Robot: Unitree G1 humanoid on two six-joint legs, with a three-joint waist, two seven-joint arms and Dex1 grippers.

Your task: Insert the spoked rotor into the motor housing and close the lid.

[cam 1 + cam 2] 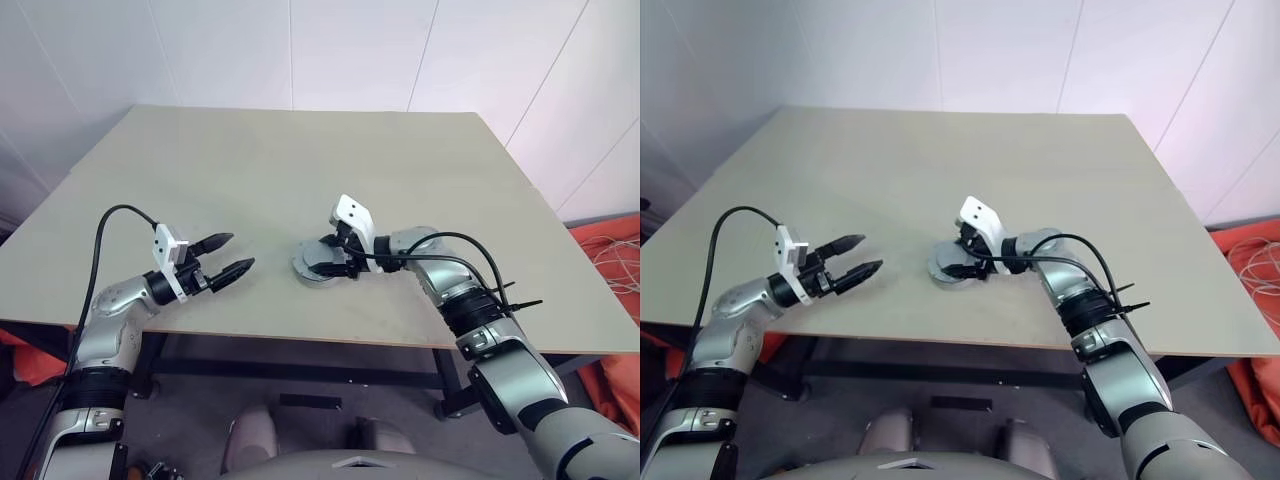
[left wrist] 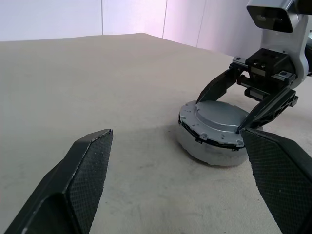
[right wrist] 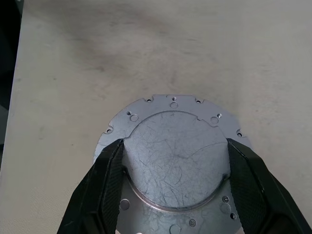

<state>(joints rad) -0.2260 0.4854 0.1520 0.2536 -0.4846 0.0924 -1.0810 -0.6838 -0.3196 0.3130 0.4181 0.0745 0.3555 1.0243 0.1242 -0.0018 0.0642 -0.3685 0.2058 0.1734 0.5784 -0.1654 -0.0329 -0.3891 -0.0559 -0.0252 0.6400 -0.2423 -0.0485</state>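
The lid (image 2: 219, 119) lies flat on top of the motor housing (image 2: 212, 151), a little below the middle of the head view on the bench (image 1: 300, 170). So the closing step looks like the one in hand, or nearly finished. The spoked rotor is presumably shut inside; I can't see it to be sure.

The right gripper (image 3: 173, 158) reaches in from the right of the frame. Its two black fingers (image 2: 217, 87) straddle the raised round centre of the lid, one on each side and touching its edge. It seems to be clasping or pressing that raised part, not lifting anything.

The left gripper (image 1: 228, 255) hangs at the left of the frame, well apart from the housing. Its fingers are spread wide and hold nothing.

The next move, I'd judge, calls for checking that the lid sits evenly all round, since its rim looks slightly proud of the housing on the near side. Then the right gripper should spread and back away without dragging the lid askew.

By count there is one housing, one lid, two grippers and one bench.
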